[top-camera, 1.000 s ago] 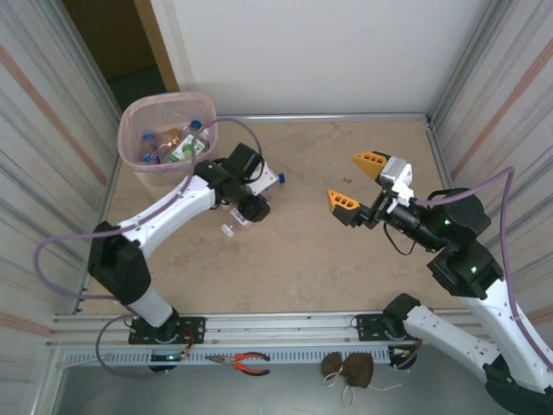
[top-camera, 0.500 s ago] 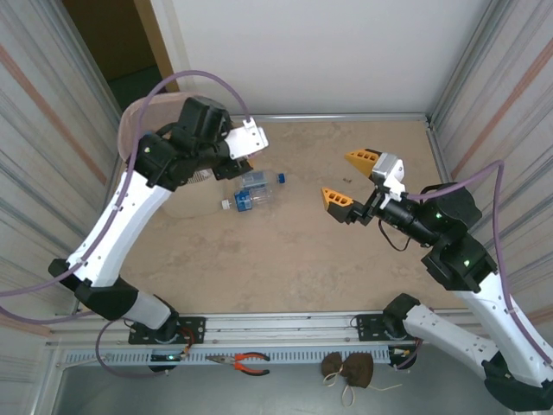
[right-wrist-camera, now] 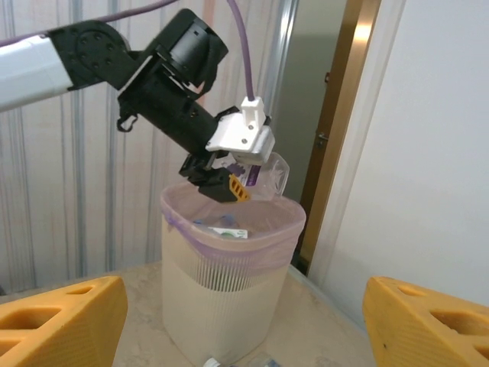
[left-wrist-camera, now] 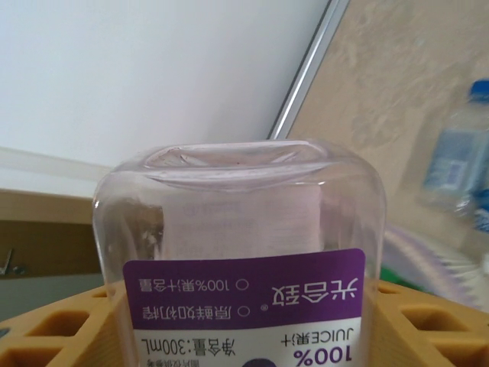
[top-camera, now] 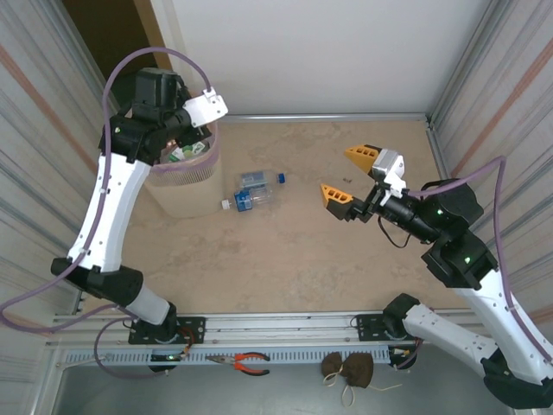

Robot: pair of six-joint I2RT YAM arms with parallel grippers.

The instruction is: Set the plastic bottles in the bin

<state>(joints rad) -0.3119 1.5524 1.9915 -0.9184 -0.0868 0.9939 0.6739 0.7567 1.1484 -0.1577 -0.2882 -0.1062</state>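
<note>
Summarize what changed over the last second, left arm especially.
The left gripper rose from the table and swung up over the rim of the bin, carrying the purple-label bottle clamped between its fingers; not yet released. The right gripper stayed open and hovering, shifting only slightly. The blue-capped bottle and the white-capped bottle beside it look unmoved.

The bin (top-camera: 186, 186) stands at the desk's (top-camera: 302, 251) far left. Two bottles (top-camera: 251, 199) lie just right of it. Above the bin, the left gripper (right-wrist-camera: 229, 183) holds a third bottle (right-wrist-camera: 266, 174). The right gripper (top-camera: 343, 177) hangs well apart, rightward.
</note>
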